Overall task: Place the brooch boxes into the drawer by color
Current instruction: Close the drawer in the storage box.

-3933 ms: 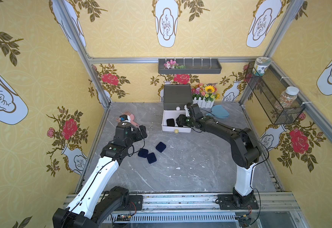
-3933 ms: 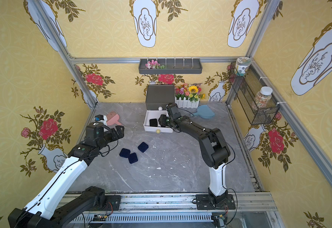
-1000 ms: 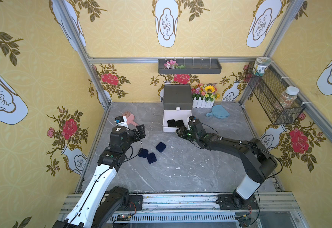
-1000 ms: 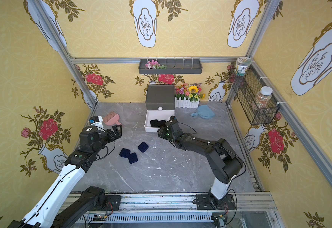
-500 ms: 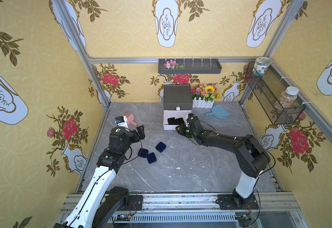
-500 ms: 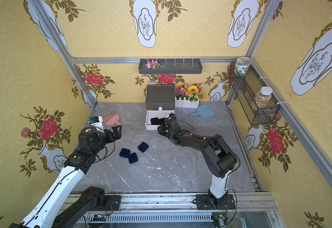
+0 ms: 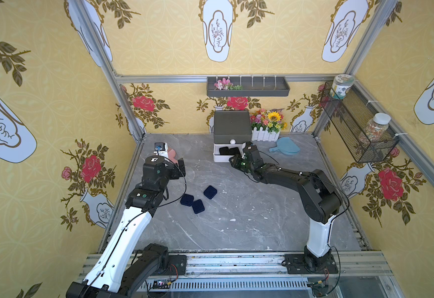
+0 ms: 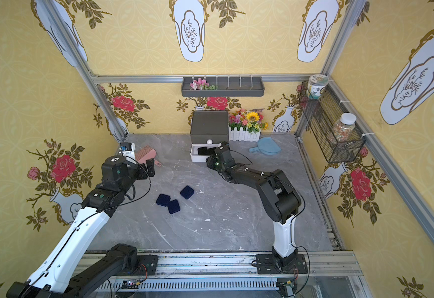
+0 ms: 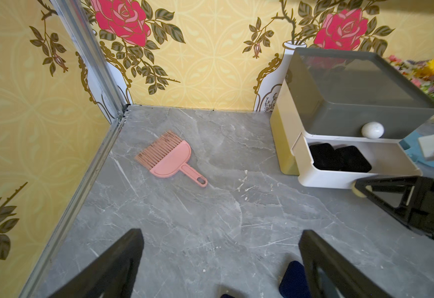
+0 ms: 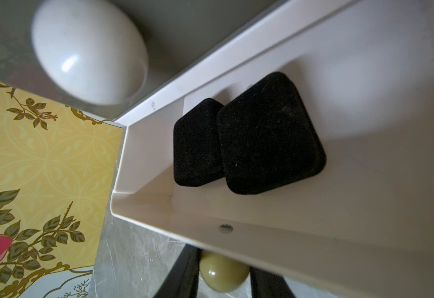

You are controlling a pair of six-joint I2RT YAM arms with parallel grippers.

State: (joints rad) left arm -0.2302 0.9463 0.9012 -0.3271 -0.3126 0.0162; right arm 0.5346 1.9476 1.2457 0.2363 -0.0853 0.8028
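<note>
The right tool grips the olive knob under the part-open white drawer holding two black boxes. The left tool, wide open and empty, hovers by three navy boxes on the desk. Pulling may drag the unheld chest.

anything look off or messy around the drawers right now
Nothing spilled or damaged. The white drawer stands partly open above the olive knob that the right gripper pinches, and inside it one black box seems to overlap the other's edge.
</note>
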